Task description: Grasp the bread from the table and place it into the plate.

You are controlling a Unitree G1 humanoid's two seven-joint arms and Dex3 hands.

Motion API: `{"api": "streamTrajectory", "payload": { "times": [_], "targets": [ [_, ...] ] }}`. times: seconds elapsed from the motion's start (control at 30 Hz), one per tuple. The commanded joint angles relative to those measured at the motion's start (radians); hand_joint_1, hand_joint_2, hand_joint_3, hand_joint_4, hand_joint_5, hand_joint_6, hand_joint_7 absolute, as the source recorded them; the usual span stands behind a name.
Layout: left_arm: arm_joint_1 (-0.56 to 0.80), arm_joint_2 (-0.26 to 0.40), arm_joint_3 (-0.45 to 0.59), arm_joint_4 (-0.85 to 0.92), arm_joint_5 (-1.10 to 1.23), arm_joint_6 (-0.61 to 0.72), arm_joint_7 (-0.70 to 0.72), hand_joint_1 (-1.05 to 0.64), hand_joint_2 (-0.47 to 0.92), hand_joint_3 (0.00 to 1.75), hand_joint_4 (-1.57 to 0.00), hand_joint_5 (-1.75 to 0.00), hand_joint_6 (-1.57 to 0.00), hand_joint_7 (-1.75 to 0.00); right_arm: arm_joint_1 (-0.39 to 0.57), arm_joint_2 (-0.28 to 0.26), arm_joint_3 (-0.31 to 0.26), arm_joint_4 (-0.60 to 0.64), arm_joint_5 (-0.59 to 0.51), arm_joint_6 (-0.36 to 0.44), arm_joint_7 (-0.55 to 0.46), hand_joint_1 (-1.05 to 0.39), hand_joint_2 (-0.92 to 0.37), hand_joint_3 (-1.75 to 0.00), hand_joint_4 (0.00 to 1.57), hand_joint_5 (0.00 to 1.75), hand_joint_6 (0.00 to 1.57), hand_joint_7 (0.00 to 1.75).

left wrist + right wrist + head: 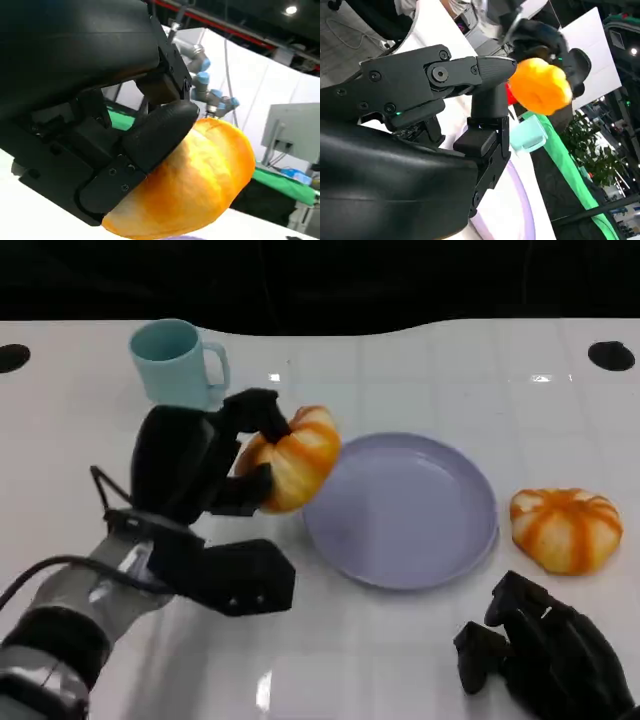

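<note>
My left hand [200,465] grips an orange, pumpkin-shaped bread roll [295,458] and holds it lifted just over the left rim of the lavender plate [440,540]. In the left wrist view a black finger [145,145] presses across the roll [200,185]. From the right wrist view the same roll [540,85] is seen held by the left hand [545,42], past my right hand's own fingers [440,80]. A second orange roll [565,528] lies on the table right of the plate. My right hand [545,650] rests near the table's front right, fingers curled, holding nothing.
A pale teal mug [178,362] stands at the back left, behind my left hand; it also appears as the mug [532,135] in the right wrist view. Two dark round holes [610,355] mark the white table's far corners.
</note>
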Motion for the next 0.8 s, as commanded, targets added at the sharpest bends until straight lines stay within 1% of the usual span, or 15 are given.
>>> {"api": "streamTrajectory", "payload": {
  "times": [0.03,0.27,0.43,0.53,0.6,0.63,0.67,0.7,0.73,0.77,0.8],
  "targets": [
    [-0.057,-0.021,-0.018,0.043,0.015,-0.005,-0.025,-0.86,0.76,1.5,-1.56,-1.75,-1.3,-1.75,0.004,-0.014,-0.003,-0.001,0.005,-0.001,-0.004,-0.56,-0.92,-0.24,0.76,1.7,0.67,1.46],
    [-0.129,-0.102,-0.048,0.114,0.026,0.021,-0.096,-0.87,0.75,1.4,-1.55,-1.75,-1.28,-1.75,0.003,-0.01,-0.001,-0.001,0.006,-0.003,-0.004,-0.56,-0.92,-0.23,0.77,1.7,0.67,1.47],
    [-0.156,-0.152,-0.067,0.167,0.028,0.051,-0.146,-0.87,0.75,1.37,-1.52,-1.75,-1.28,-1.75,0.004,-0.011,-0.001,-0.004,0.008,0.003,-0.005,-0.55,-0.92,-0.24,0.77,1.69,0.67,1.47],
    [-0.171,-0.178,-0.074,0.196,0.024,0.068,-0.179,-0.87,0.73,1.35,-1.5,-1.75,-1.28,-1.75,0.002,-0.012,-0.001,-0.001,0.007,0.001,-0.003,-0.56,-0.92,-0.24,0.77,1.69,0.66,1.46],
    [-0.178,-0.197,-0.071,0.216,0.014,0.07,-0.201,-0.87,0.72,1.37,-1.43,-1.75,-1.22,-1.75,0.003,-0.011,-0.001,0.001,0.004,-0.005,-0.003,-0.56,-0.92,-0.24,0.77,1.69,0.66,1.46],
    [-0.182,-0.207,-0.069,0.227,0.009,0.073,-0.216,-0.88,0.71,1.37,-1.36,-1.75,-1.12,-1.75,0.003,-0.011,-0.001,0.002,0.004,-0.008,-0.002,-0.56,-0.92,-0.23,0.77,1.69,0.66,1.46],
    [-0.187,-0.215,-0.07,0.236,0.008,0.083,-0.236,-0.88,0.69,1.33,-1.27,-1.75,-0.98,-1.74,0.004,-0.01,-0.001,0.001,0.006,-0.006,-0.001,-0.56,-0.92,-0.23,0.77,1.69,0.67,1.46],
    [-0.192,-0.219,-0.073,0.243,0.011,0.095,-0.257,-0.88,0.67,1.24,-1.11,-1.75,-0.79,-1.69,0.004,-0.009,-0.002,0.0,0.009,-0.001,-0.001,-0.56,-0.92,-0.23,0.77,1.69,0.66,1.46],
    [-0.197,-0.221,-0.079,0.249,0.016,0.108,-0.285,-0.87,0.66,1.18,-0.99,-1.75,-0.67,-1.65,0.004,-0.009,-0.002,0.0,0.011,0.002,0.002,-0.56,-0.92,-0.22,0.77,1.69,0.67,1.44],
    [-0.202,-0.221,-0.087,0.254,0.022,0.117,-0.31,-0.88,0.66,1.12,-0.83,-1.75,-0.5,-1.61,0.005,-0.009,-0.001,-0.003,0.012,0.004,0.001,-0.56,-0.92,-0.22,0.77,1.69,0.67,1.44],
    [-0.205,-0.22,-0.096,0.256,0.031,0.123,-0.328,-0.89,0.69,1.03,-0.62,-1.75,-0.28,-1.56,0.006,-0.009,0.0,-0.004,0.01,0.003,0.0,-0.56,-0.92,-0.22,0.77,1.69,0.67,1.43]
  ]
}}
